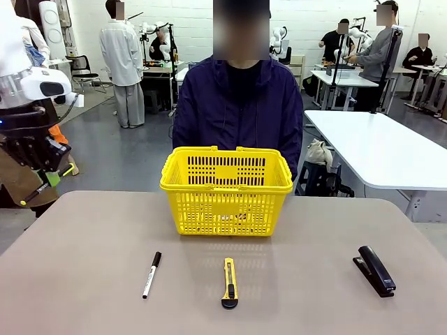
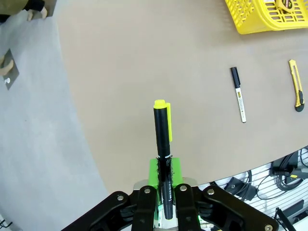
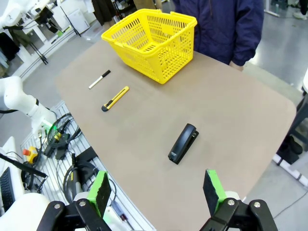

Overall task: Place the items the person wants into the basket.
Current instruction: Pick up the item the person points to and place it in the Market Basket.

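Note:
My left gripper (image 2: 163, 195) is shut on the thin black pen with yellow ends (image 2: 162, 132), which sticks straight out from the fingers. In the front view this gripper (image 1: 36, 167) hangs off the table's left edge, with the pen (image 1: 35, 195) slanting down below it. The yellow basket (image 1: 225, 188) stands at the far middle, in front of the person (image 1: 237, 105). A yellow-and-black tape measure (image 2: 287, 4) lies inside the basket (image 2: 262, 19). The utility knife (image 1: 229, 282) lies near the front middle. My right gripper (image 3: 156, 192) is open and holds nothing, high above the table's near corner.
A white marker with a black cap (image 1: 151, 274) lies left of the knife. A black stapler (image 1: 376, 270) sits at the front right. Bare tabletop (image 1: 91, 237) stretches between my left gripper and the basket. Cables and equipment (image 3: 57, 139) lie on a white slatted rack beside the table.

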